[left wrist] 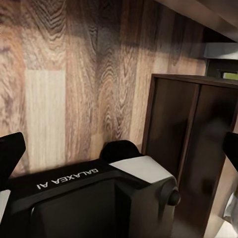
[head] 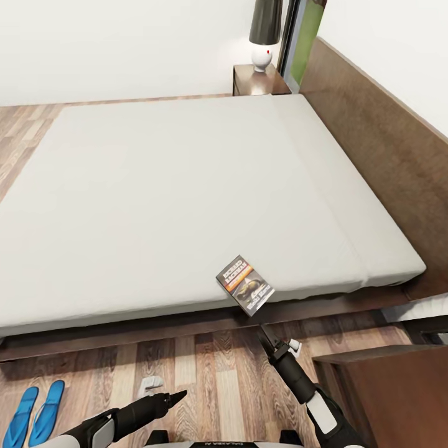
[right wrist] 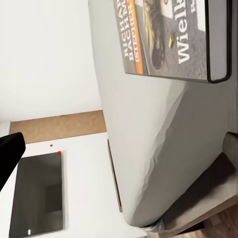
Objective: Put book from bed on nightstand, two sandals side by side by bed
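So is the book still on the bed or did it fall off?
On the bed. The book lies flat, cover up, at the mattress's near edge on the bed, just beyond the right end effector.

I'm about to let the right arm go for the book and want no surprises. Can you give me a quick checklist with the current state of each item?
1. book reachable at the near edge of the bed: ok, it overhangs the mattress edge slightly.
2. right tool lined up with the book: ok, just below it, pointing at it.
3. Right tool open for the grasp: cannot tell.
4. left tool clear of the path: ok, low over the floor.
5. nightstand top free for the book: ok, nothing on the visible part.
6. sandals side by side: ok, beside the bed.
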Controlling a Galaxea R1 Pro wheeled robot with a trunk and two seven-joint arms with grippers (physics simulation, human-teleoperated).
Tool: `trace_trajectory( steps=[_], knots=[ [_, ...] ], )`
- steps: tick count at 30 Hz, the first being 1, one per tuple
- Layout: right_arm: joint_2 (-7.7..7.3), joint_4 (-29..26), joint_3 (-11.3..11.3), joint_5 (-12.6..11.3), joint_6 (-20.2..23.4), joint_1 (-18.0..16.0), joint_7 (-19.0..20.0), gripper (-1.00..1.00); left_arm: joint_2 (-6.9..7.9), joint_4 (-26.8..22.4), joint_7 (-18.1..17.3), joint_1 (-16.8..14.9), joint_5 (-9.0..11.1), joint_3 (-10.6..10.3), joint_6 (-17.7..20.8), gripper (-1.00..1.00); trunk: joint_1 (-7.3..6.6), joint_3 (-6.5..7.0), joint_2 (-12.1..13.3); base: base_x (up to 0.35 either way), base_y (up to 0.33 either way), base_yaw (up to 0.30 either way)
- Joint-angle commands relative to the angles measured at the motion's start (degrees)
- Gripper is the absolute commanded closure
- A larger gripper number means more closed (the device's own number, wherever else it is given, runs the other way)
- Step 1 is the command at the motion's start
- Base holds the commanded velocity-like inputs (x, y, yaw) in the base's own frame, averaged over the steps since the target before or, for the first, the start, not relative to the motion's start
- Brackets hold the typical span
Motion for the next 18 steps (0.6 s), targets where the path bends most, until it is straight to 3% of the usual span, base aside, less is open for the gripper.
trace_trajectory(
  steps=[1, 18],
  knots=[
    [0.05, 0.0, -0.3, 0.0, 0.6, 0.0, 0.2, -1.00, -0.01, 0.0, -0.1, 0.0, 0.4, -0.5, -0.2, -1.00, 0.22, -0.21, -0.4, 0.000, 0.000, 0.000],
    [0.03, 0.0, -0.3, 0.0, 0.6, 0.0, 0.3, -1.00, -0.18, 0.0, -0.1, 0.0, 0.4, -0.5, -0.2, -1.00, 3.96, -3.26, -7.2, 0.000, 0.000, 0.000]
  ],
)
